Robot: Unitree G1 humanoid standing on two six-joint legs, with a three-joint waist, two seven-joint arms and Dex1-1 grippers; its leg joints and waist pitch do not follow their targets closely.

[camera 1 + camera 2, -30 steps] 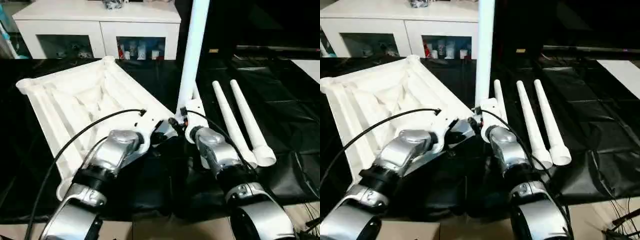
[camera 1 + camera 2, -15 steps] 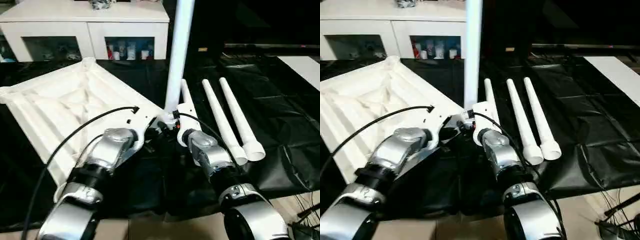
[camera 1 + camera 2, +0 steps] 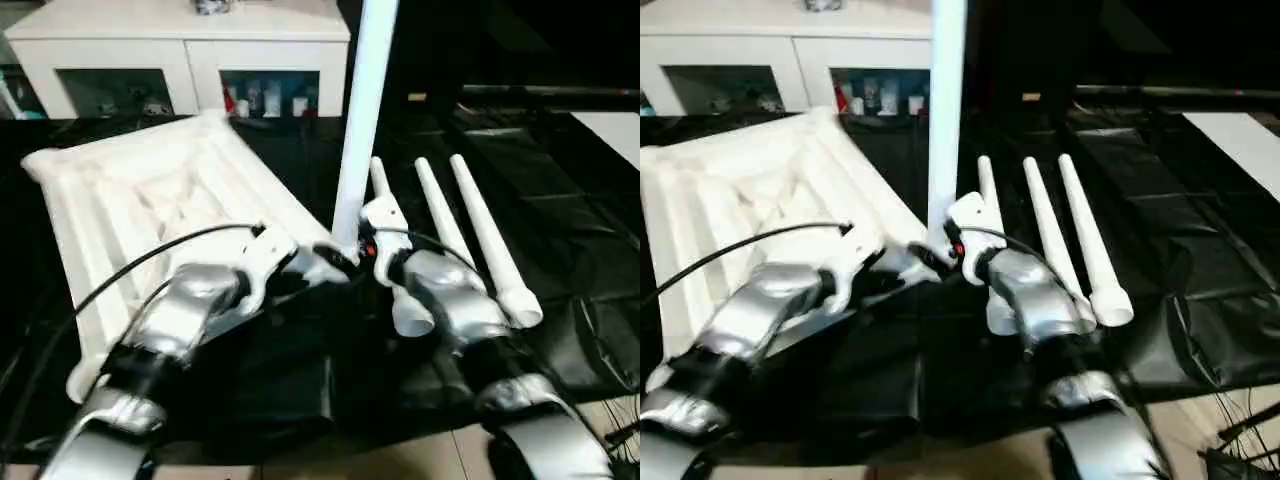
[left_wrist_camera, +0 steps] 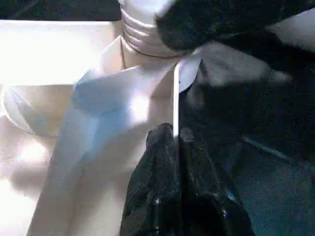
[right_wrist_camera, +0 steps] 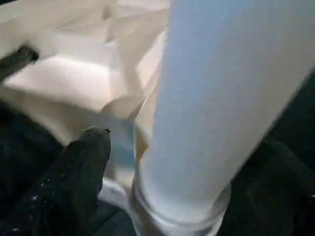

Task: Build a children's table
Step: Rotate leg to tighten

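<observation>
Left gripper (image 4: pixel 174 142): fingers together, pinched on the thin upright rim of the table top (image 3: pixel 150 200) at its near corner. Just past the fingertips sits the corner socket with the upright leg (image 3: pixel 362 120) standing in it.

Right gripper (image 5: pixel 167 162): fingers spread wide, one black finger (image 5: pixel 78 167) on either side of the upright leg's base, near the threaded collar. Contact with the leg not clear; looks like a small gap on the visible finger's side.

Table top lies underside up on the black sheet (image 3: pixel 560 200), ribs and X-brace showing. It runs away from the left fingers toward the white cabinet (image 3: pixel 180 50) at the back.

To the outer side of the right fingers: three loose legs (image 3: pixel 480 235) lying side by side, wide ends nearest, tips pointing away. The closest one lies just beside the right wrist.

Beyond the loose legs, black sheet is bare out to the far edge.
</observation>
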